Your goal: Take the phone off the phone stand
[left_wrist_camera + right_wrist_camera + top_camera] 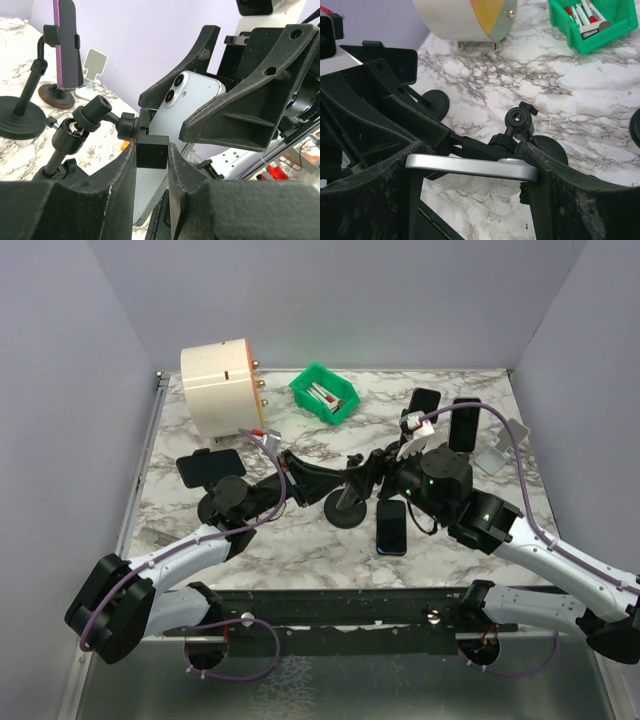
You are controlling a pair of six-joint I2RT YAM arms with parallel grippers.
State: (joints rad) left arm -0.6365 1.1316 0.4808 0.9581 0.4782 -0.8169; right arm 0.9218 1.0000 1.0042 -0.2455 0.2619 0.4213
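Note:
A pale blue phone (196, 93) with a silver edge (470, 168) sits at the clamp of a black phone stand (345, 508) in the middle of the table. My right gripper (472, 159) is shut across the phone's width, one finger on each side edge. My left gripper (152, 150) is shut on the stand's black clamp block (152, 151), just behind the phone. In the top view both grippers meet over the stand, the left gripper (330, 480) from the left and the right gripper (378, 468) from the right, and they hide the phone.
A dark phone (392, 526) lies flat right of the stand's base. Other stands holding phones are at the left (210, 468) and back right (463, 425). A green bin (324, 393), a cream cylinder (222, 388) and a small white stand (490, 458) sit farther back.

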